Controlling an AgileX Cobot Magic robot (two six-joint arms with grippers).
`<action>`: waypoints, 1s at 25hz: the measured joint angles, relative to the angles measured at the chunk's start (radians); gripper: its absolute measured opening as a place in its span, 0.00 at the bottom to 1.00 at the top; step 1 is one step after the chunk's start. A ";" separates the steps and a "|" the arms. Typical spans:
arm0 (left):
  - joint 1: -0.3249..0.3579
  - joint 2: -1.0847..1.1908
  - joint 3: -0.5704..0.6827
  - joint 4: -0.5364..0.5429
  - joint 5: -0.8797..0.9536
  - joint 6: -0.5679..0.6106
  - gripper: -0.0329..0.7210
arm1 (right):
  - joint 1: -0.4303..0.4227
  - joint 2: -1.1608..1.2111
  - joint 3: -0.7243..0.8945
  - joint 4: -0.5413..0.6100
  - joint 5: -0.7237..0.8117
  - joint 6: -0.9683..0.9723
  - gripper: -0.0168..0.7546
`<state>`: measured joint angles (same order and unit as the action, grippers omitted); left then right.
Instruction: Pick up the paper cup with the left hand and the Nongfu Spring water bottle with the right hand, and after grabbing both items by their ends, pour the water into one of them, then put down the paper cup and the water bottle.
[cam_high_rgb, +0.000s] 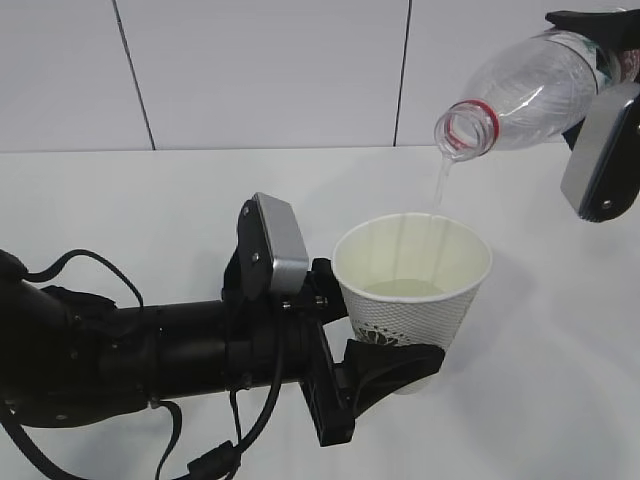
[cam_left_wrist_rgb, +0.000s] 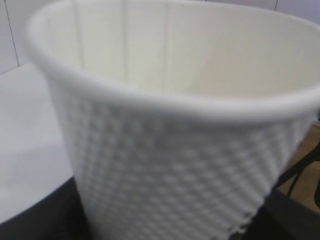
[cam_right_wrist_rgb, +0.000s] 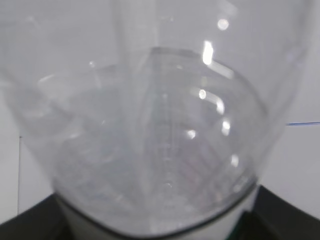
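My left gripper (cam_high_rgb: 385, 350) is shut on the lower part of the white paper cup (cam_high_rgb: 415, 300), holding it upright above the table. The cup (cam_left_wrist_rgb: 175, 140) fills the left wrist view, its dimpled wall and rim close up. At the upper right my right gripper (cam_high_rgb: 600, 75) is shut on the Nongfu Spring water bottle (cam_high_rgb: 525, 90), which is tilted with its open red-ringed mouth (cam_high_rgb: 468, 130) pointing down and left. A thin stream of water (cam_high_rgb: 440, 185) falls from the mouth into the cup, where some water (cam_high_rgb: 405, 290) lies. The clear bottle (cam_right_wrist_rgb: 155, 140) fills the right wrist view.
The white table (cam_high_rgb: 150, 200) stretches under both arms. A white panelled wall (cam_high_rgb: 250, 70) with dark seams stands behind it. The left arm's black body and cables (cam_high_rgb: 120, 350) lie across the lower left.
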<state>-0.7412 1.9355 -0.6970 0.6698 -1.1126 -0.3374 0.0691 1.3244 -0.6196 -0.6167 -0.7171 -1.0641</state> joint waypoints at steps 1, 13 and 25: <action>0.000 0.000 0.000 0.000 0.000 0.000 0.74 | 0.000 0.000 0.000 0.000 0.000 0.000 0.61; 0.000 0.000 0.000 0.000 0.000 0.000 0.74 | 0.000 0.000 0.000 0.000 0.000 -0.001 0.61; 0.000 0.000 0.000 0.000 0.002 0.000 0.74 | 0.000 0.000 0.000 0.000 0.000 -0.004 0.61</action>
<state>-0.7412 1.9355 -0.6970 0.6698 -1.1104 -0.3374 0.0691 1.3244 -0.6196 -0.6167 -0.7171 -1.0685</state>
